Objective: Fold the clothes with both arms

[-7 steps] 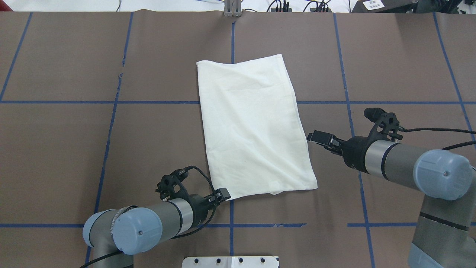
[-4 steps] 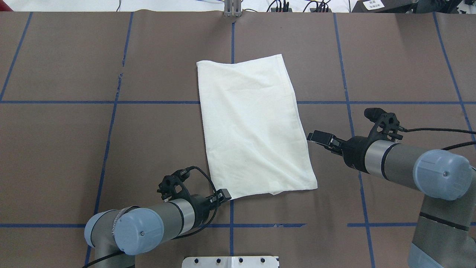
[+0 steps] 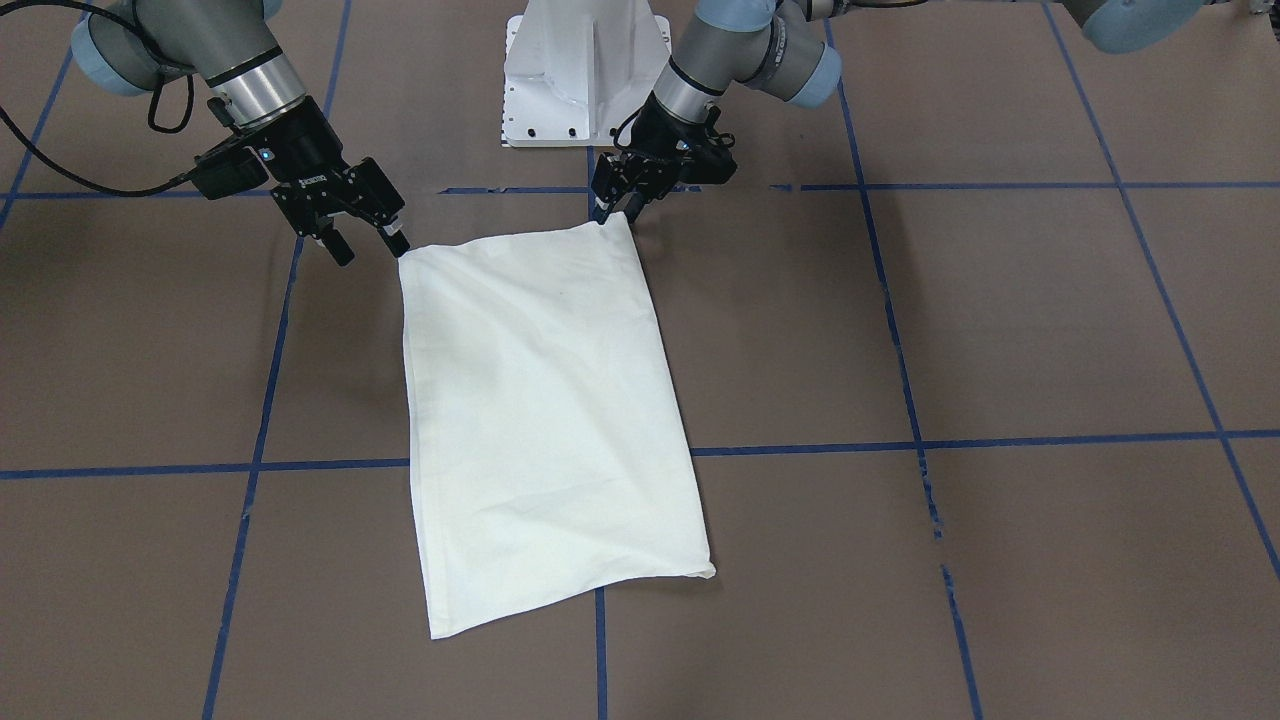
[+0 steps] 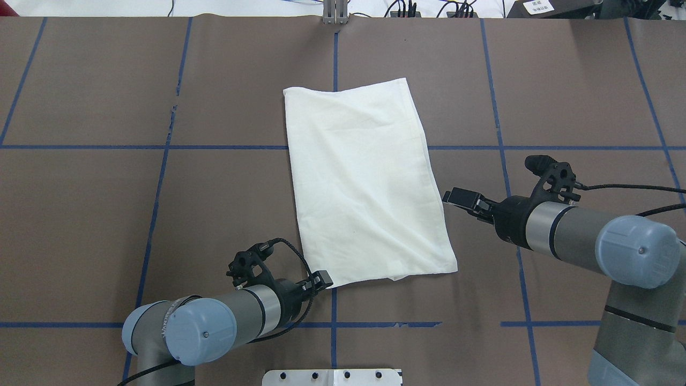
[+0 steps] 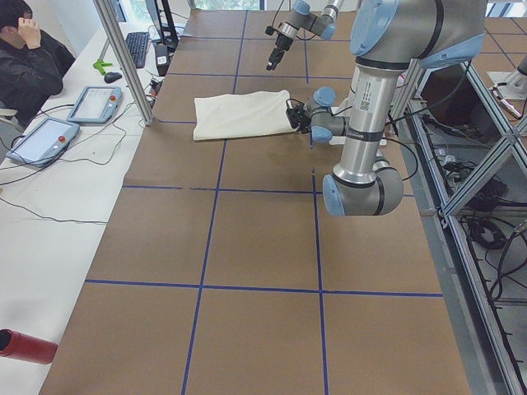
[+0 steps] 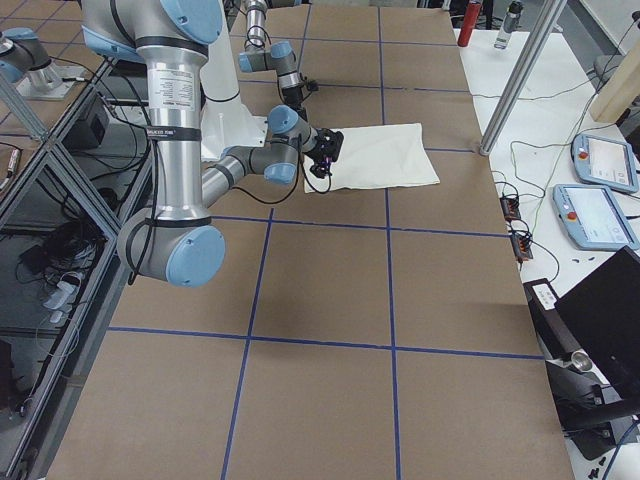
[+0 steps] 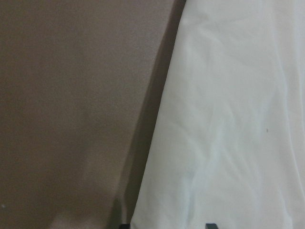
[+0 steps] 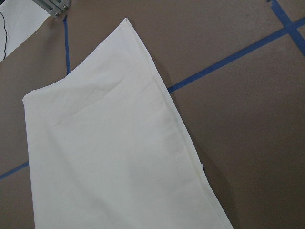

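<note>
Presently, item one: cream-white cloth, a plain oblong with no print showing. It lies flat on the brown table at mid-table in the overhead view, its long sides running from 12 o'clock toward 5 o'clock, across a blue tape line. Item two: my left gripper, low at the cloth's 7 o'clock corner and touching it. In my left wrist view two dark fingertips show at the bottom edge with cloth between them, but whether they pinch it I cannot tell. Item three: my right gripper, fingers spread and holding nothing, just beside the cloth's long edge at 3 o'clock; its wrist view looks along that hemmed edge. Item four: white pedestal base, at 6 o'clock of the cloth, between my two arms.
</note>
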{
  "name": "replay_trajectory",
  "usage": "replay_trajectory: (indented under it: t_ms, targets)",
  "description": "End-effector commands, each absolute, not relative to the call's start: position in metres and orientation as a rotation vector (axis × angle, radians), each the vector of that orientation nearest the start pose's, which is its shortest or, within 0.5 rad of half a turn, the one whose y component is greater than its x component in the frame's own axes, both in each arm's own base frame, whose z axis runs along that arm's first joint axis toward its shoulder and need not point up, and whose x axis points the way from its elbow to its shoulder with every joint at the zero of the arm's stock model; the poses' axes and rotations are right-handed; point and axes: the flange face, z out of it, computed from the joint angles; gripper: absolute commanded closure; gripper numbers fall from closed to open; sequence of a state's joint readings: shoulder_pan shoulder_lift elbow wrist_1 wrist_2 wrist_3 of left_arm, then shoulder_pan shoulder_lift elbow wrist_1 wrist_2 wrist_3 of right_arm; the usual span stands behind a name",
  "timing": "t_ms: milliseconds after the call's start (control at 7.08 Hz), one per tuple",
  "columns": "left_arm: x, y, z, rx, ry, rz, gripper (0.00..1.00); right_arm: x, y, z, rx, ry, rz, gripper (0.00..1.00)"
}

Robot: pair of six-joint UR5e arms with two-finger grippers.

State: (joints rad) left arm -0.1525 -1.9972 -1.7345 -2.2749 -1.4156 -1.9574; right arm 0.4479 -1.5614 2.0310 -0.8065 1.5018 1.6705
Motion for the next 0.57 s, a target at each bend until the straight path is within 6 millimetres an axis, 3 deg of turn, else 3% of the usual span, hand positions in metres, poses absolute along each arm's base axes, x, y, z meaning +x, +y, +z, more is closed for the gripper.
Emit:
replay_trajectory:
  t_ms: [0,424]
  targets:
    - [0.5928,-0.2450,0.2625,0.002,1.319,-0.572,0.43,-0.3725,-0.3345,0.3480,0.277,-1.223,0.518,0.00]
    - [0.5947,-0.2442,0.2636,0.004,1.315,-0.565,0.43,-0.3729,-0.3347,0.3474,0.277,-1.223,0.518,0.00]
